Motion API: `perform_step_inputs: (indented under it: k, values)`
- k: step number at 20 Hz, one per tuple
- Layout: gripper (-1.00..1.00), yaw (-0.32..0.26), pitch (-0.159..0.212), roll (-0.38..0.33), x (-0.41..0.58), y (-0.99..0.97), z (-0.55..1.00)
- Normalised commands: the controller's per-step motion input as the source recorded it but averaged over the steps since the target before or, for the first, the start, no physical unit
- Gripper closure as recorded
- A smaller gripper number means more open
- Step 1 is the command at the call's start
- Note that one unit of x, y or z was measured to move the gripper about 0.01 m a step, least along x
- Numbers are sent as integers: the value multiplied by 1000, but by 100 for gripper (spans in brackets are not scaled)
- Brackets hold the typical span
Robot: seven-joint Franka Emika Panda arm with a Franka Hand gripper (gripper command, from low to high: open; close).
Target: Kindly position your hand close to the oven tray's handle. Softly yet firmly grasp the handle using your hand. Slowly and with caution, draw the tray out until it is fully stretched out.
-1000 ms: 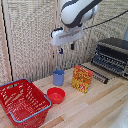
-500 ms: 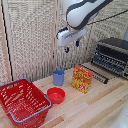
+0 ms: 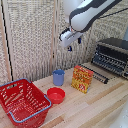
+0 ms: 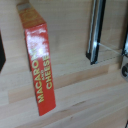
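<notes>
The oven door is folded down open at 3 o'clock in the exterior view, a stiff, hinged glass panel, likely slippery; I'd pinch the handle (image 3: 96, 75) mid-bar. The hand (image 3: 69, 42) hangs high at 12 o'clock, well apart; its fingers are apart. The red basket (image 3: 22, 102) at 8 o'clock, blue cup (image 3: 58, 77) and red bowl (image 3: 56, 95) look empty.

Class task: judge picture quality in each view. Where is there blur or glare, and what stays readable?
Exterior view: soft throughout, the hand and arm smeared. Wrist view: the macaroni box lettering reads despite white glare on its red face; the oven door's handle bar looks blurred.
</notes>
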Motion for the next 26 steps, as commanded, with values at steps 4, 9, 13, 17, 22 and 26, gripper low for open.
perform_step_inputs:
  k: [4,9,13,17,22,26]
  values:
    - [-100,61,-8,-375,170,-127,-136]
    - [-100,11,58,-375,155,-212,-261]
    - [-100,0,85,-349,82,-406,-268]
    - [-100,0,52,-186,96,-744,-55]
    - [-100,0,15,-124,66,-842,-2]
    - [-100,4,0,-76,85,-789,-49]
